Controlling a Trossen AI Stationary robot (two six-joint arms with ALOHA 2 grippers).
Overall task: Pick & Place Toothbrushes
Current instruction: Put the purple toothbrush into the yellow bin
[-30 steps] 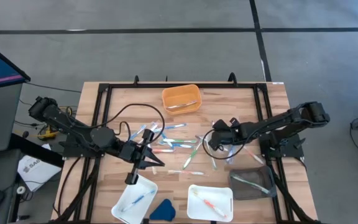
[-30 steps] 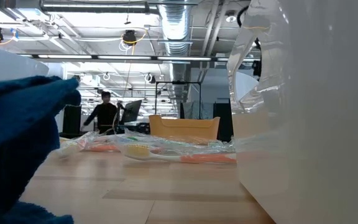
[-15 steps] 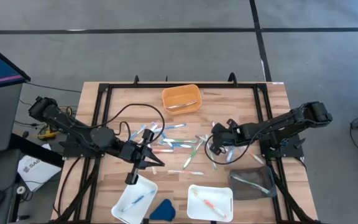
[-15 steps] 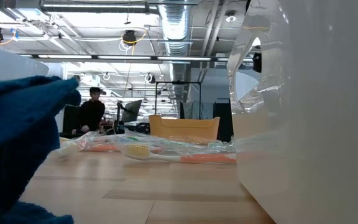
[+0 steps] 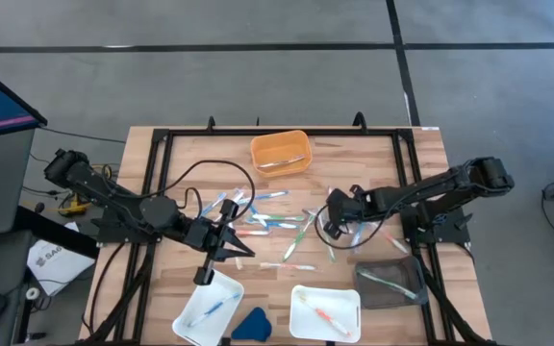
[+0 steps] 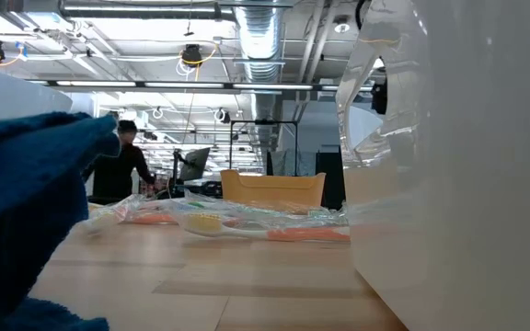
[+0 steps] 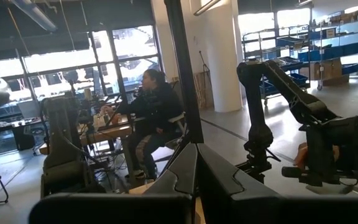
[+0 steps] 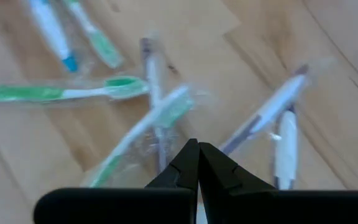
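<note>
Since a second ago, only my right gripper (image 5: 332, 228) has shifted, nudging a little away from the orange bin (image 5: 280, 152); my left arm has not budged, and the person (image 6: 118, 165) beyond the table has walked leftward in the low view.

Taking the orange bin as my landmark, and going left to right along the near edge of the table (image 5: 373, 154): the left white tray (image 5: 208, 308), below and left of the bin, holds one blue toothbrush. The dark-blue wedge (image 5: 251, 324) sits just beside that tray. The right white tray (image 5: 325, 310), below the bin and slightly right, holds an orange-pink toothbrush. The grey tray (image 5: 390, 283), farther right, holds a green one. The bin itself has a pale brush inside.

The toothbrushes (image 5: 275, 225) still loose lie scattered on the wood just below the bin.

My left gripper (image 5: 210, 268) hangs below and left of the bin, fingers pressed together on nothing. My right gripper, below and right of the bin, is likewise pinched closed and empty, poised over the pile's right edge.

My right wrist view shows wrapped green and white brushes directly under my closed fingertips (image 8: 197, 163) (the overhead picture cannot resolve the wrappers). My left wrist view looks into the room, at a seated person and the other arm.
</note>
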